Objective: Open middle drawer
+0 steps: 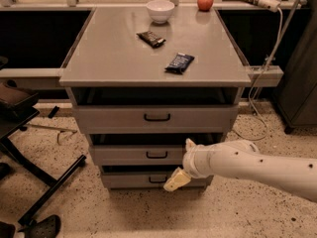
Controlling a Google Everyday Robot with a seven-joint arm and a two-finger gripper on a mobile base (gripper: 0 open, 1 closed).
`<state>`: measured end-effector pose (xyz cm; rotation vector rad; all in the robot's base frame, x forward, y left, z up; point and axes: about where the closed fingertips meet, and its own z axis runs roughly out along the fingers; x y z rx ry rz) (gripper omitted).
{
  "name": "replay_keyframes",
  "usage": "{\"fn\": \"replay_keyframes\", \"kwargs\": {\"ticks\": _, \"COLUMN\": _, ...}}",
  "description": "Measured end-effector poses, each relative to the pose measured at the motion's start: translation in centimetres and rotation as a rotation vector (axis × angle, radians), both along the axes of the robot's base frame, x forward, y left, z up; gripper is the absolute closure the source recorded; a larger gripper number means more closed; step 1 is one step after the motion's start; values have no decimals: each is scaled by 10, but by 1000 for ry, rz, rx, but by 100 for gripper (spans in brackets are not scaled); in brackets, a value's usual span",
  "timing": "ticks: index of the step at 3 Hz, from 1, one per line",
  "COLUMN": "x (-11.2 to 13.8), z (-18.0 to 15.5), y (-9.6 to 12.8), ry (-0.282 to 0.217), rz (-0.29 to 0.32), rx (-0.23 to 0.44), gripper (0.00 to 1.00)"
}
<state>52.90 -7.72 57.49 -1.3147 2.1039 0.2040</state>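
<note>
The grey cabinet (156,58) has three stacked drawers. The middle drawer (129,155) has a low grey face and a small black bar handle (156,154). My gripper (181,161) is in front of the right part of that face, just right of the handle. One cream finger (176,179) points down-left over the bottom drawer (124,180), and the other finger (189,144) shows at the middle drawer's top edge. The fingers are spread and hold nothing. My white arm (257,165) comes in from the right.
On the cabinet top lie a white bowl (160,10), a red apple (205,1) and two dark snack packets (151,38) (179,62). The wider top drawer (156,117) sits above. A black chair base (49,187) stands at the left. A cable (257,98) hangs at the right.
</note>
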Motion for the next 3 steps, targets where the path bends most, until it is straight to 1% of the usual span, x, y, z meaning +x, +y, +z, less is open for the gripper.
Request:
{"fn": "replay_keyframes", "kwargs": {"ticks": 1, "x": 18, "z": -44, "y": 18, "ry": -8, "rz": 89, "rx": 23, "gripper": 0}}
{"fn": "replay_keyframes", "kwargs": {"ticks": 2, "x": 26, "z": -92, "y": 24, "ry": 28, "rz": 116, "rx": 26, "gripper": 0}}
{"fn": "replay_keyframes", "kwargs": {"ticks": 3, "x": 26, "z": -92, "y": 24, "ry": 28, "rz": 116, "rx": 26, "gripper": 0}}
